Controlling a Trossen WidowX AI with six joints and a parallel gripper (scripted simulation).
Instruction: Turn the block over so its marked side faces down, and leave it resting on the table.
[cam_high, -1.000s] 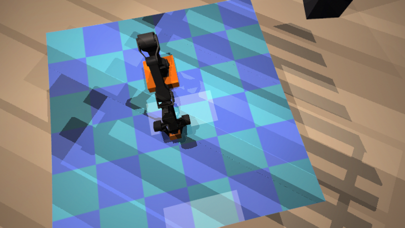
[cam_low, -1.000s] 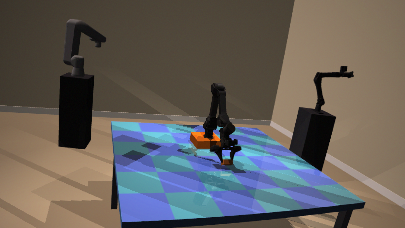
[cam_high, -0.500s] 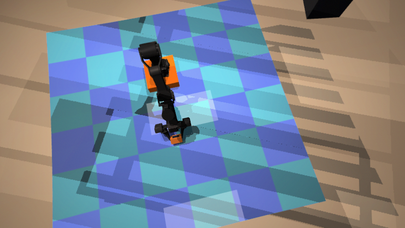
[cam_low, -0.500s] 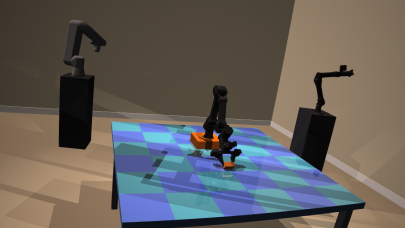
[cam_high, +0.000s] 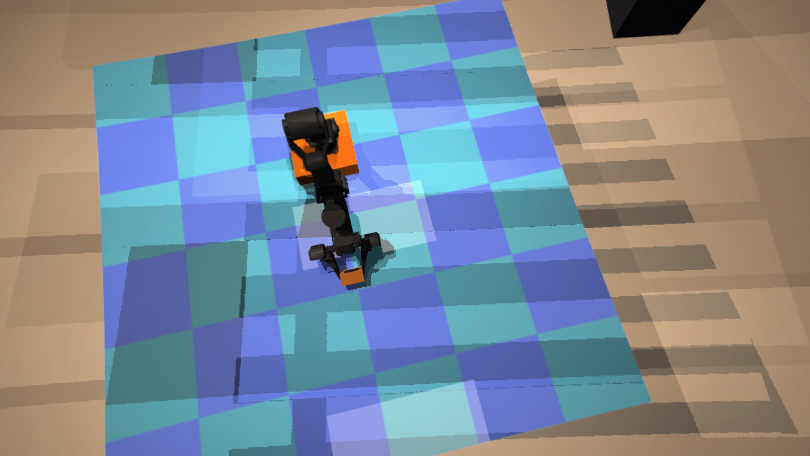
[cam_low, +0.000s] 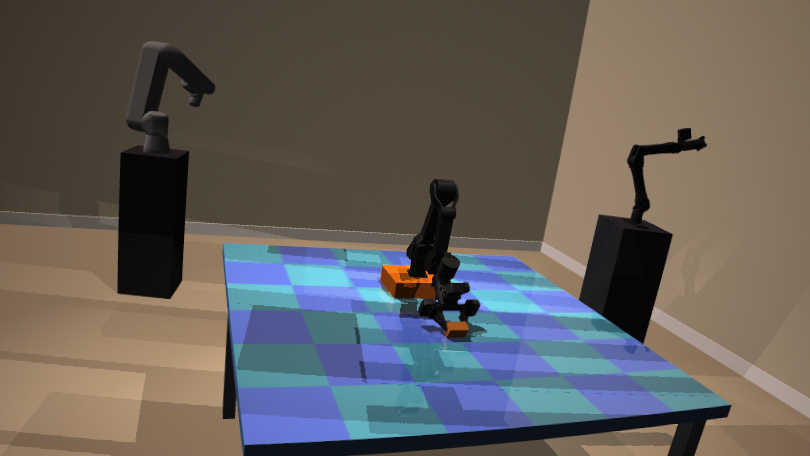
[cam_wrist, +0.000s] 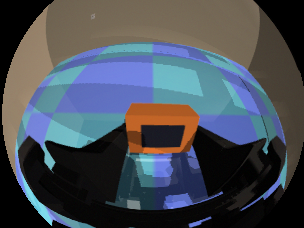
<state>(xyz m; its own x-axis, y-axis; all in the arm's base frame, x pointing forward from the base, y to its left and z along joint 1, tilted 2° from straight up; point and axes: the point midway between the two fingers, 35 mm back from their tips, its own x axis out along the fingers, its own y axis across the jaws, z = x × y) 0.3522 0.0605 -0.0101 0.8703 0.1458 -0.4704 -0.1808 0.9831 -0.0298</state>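
Note:
A small orange block (cam_high: 352, 277) (cam_low: 457, 329) (cam_wrist: 161, 110) is held between the two black fingertips. The dark rectangular mark (cam_wrist: 163, 136) on one side faces back toward the wrist camera; in the top view it is not seen, and the block shows only plain orange. My gripper (cam_high: 352, 274) (cam_low: 456, 326) (cam_wrist: 160, 127) is shut on the block, with one finger against each end. The block is low over the checkered table (cam_high: 481, 317) (cam_low: 306, 413), close to its shadow. Whether its underside touches the table I cannot tell.
The arm stands on an orange base box (cam_high: 345, 152) (cam_low: 396, 283) behind the gripper. Beyond the table, a grey arm stands on a black pedestal (cam_low: 150, 226) at left and a black arm on another pedestal (cam_low: 623, 271) at right.

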